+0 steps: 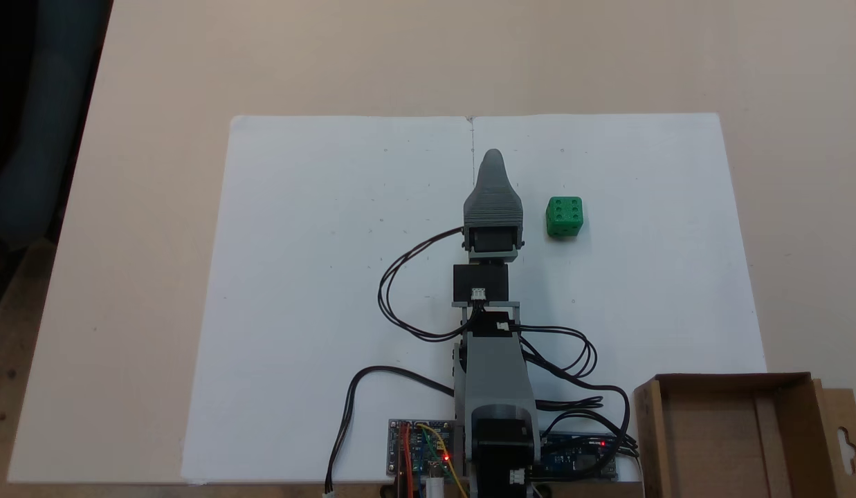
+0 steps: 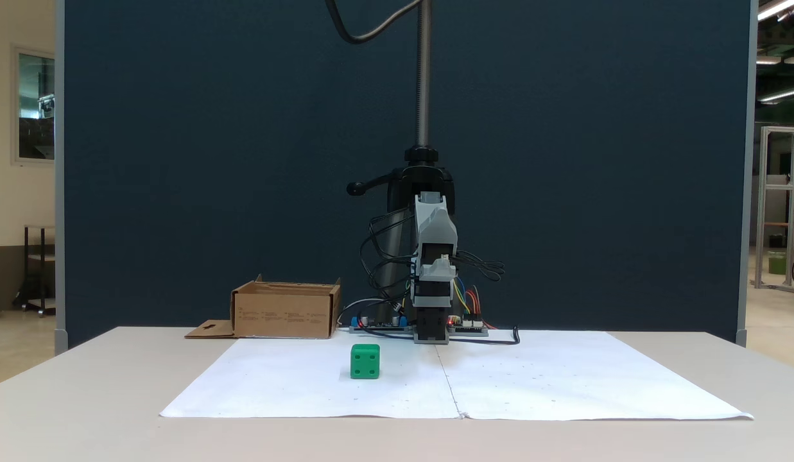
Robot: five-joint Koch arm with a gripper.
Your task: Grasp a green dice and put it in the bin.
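The green dice (image 1: 565,216) sits on the white paper, a short way to the right of my gripper (image 1: 493,158) in a fixed view from above. From the front, the green dice (image 2: 365,361) lies left of the folded arm (image 2: 434,256) and closer to the camera. The gripper's grey jaws taper to a single tip pointing away from the base, with nothing seen in them; one jaw hides the other. The bin (image 1: 732,379), a low brown cardboard box, stands beside the arm's base. Seen from the front, the bin (image 2: 284,314) is at the back left, apart from the dice.
White paper sheets (image 1: 331,277) cover the beige table. Circuit boards (image 1: 421,456) and looping black cables (image 1: 400,290) lie around the arm's base. The bin's flap (image 1: 845,443) has a keyhole cutout. A camera pole (image 2: 423,77) rises behind the arm, before a dark partition.
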